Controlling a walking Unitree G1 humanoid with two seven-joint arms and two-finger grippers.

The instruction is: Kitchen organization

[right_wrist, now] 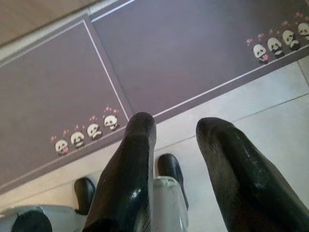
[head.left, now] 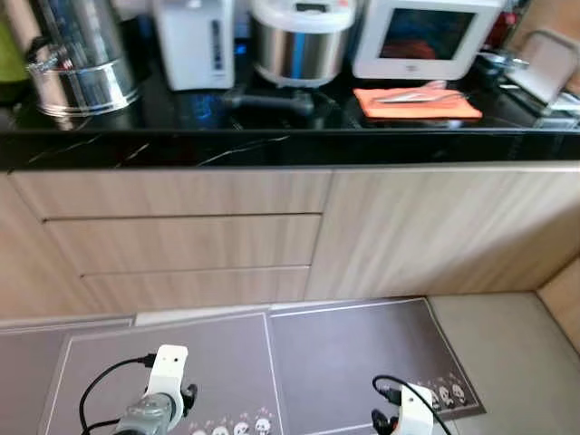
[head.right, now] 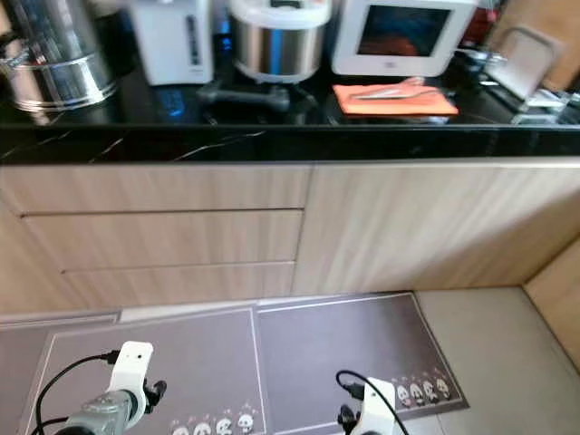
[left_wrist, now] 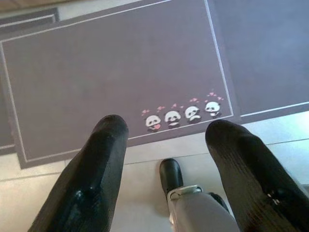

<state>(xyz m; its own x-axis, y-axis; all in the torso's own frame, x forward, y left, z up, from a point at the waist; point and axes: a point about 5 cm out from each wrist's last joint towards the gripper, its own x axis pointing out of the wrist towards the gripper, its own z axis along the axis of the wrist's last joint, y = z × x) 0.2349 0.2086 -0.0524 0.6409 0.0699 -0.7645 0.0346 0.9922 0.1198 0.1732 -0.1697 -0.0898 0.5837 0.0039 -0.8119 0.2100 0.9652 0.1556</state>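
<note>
A black kitchen counter [head.left: 290, 145] runs across the top of the eye views. On it stand a steel urn [head.left: 77, 59], a white water boiler [head.left: 195, 41], a steel rice cooker [head.left: 301, 41] and a white small oven [head.left: 426, 36]. An orange cloth [head.left: 417, 102] with tongs [head.left: 412, 93] on it lies before the oven. A black handle [head.left: 270, 100] lies by the cooker. Both arms hang low over the floor mats. My left gripper [left_wrist: 166, 133] is open and empty. My right gripper [right_wrist: 176, 125] is open and empty too.
Light wood drawers [head.left: 181, 240] and a cabinet door [head.left: 435, 231] sit below the counter. Grey-brown panda mats [head.left: 272, 362] cover the floor before them, with pale tiles [head.left: 507, 344] to the right. A wood panel [head.left: 564, 308] stands at the far right.
</note>
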